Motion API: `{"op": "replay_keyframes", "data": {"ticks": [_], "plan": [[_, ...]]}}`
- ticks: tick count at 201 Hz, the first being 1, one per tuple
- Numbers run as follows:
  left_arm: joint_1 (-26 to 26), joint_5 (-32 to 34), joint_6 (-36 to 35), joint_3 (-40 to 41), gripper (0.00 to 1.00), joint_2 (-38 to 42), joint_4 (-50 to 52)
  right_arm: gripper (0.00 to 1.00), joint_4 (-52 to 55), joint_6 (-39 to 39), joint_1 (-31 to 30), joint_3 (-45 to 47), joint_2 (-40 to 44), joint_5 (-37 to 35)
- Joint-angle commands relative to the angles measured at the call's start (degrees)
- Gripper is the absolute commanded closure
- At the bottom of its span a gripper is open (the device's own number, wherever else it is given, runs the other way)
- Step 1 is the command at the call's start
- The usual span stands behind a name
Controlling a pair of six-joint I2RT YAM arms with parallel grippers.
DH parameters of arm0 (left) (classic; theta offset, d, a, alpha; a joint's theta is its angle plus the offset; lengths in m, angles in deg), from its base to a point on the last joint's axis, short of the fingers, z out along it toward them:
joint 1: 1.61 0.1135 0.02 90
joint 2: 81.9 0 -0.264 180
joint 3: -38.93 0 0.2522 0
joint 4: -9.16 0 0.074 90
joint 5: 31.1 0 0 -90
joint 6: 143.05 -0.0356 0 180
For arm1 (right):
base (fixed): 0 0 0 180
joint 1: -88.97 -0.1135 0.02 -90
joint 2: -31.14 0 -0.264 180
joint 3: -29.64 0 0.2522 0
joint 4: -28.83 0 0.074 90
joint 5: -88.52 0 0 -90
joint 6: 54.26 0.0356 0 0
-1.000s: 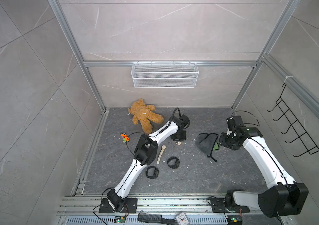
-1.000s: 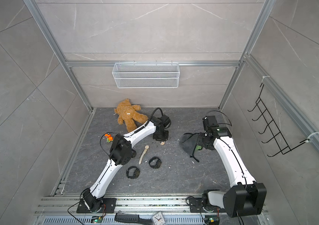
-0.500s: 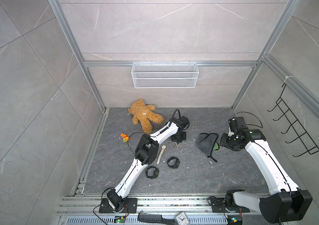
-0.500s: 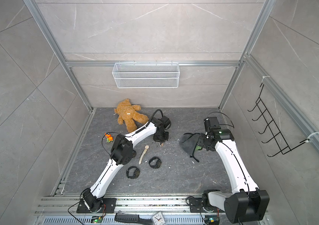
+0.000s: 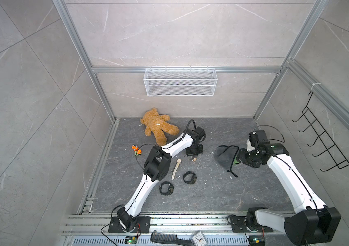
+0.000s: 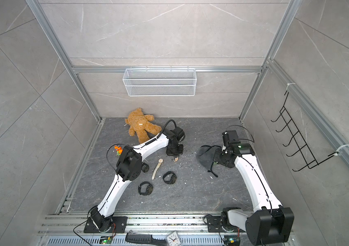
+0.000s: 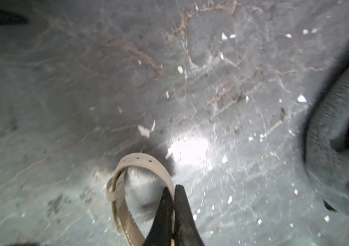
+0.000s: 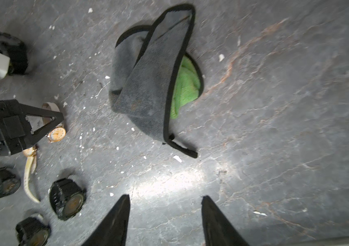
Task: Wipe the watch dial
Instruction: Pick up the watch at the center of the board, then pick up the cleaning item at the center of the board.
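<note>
Gold-dial watch (image 8: 57, 133), beige strap, pinched; grey cloth (image 8: 150, 85)

Watches (image 5: 189, 177), cloth (image 5: 224, 156) on floor (image 5: 212, 191)

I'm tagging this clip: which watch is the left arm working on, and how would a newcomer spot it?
Start at the teddy bear by the back wall and follow the left arm to the left gripper. Its jaws are shut on the beige strap of the watch. Unlike the black watches nearby, it has a gold-rimmed pale dial.
</note>
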Motion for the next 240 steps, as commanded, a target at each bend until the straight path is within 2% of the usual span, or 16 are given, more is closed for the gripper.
{"op": "replay_keyframes", "data": {"ticks": [1, 29, 73, 114, 199, 240], "plan": [[2.2, -3.46, 1.55, 5.97, 1.0, 12.74, -9.55, 0.4, -2.67, -0.45, -0.14, 0.92, -1.43, 5.18], [5.1, -4.73, 5.89, 17.94, 1.0, 23.2, -20.61, 0.38, -3.33, -0.59, -1.93, 0.26, -4.66, 5.9], [9.11, -4.49, 12.22, 32.59, 1.0, 35.59, -33.06, 0.37, -4.1, 0.51, -9.14, -2.17, -11.87, 0.98], [10.27, -3.74, 11.17, 35.84, 1.0, 40.35, -32.98, 0.37, -6.71, 2.68, -13.3, -4.86, -19.6, -4.78], [14.02, -6.63, 9.66, 39.19, 1.0, 44.17, -32.41, 0.38, -6.67, 11.22, -13.37, -14.92, -33.58, -13.18], [15.76, -9.18, 9.39, 39.47, 1.0, 43.96, -32.33, 0.4, -6.43, 14.15, -13.37, -16.35, -38.69, -16.87]]}}
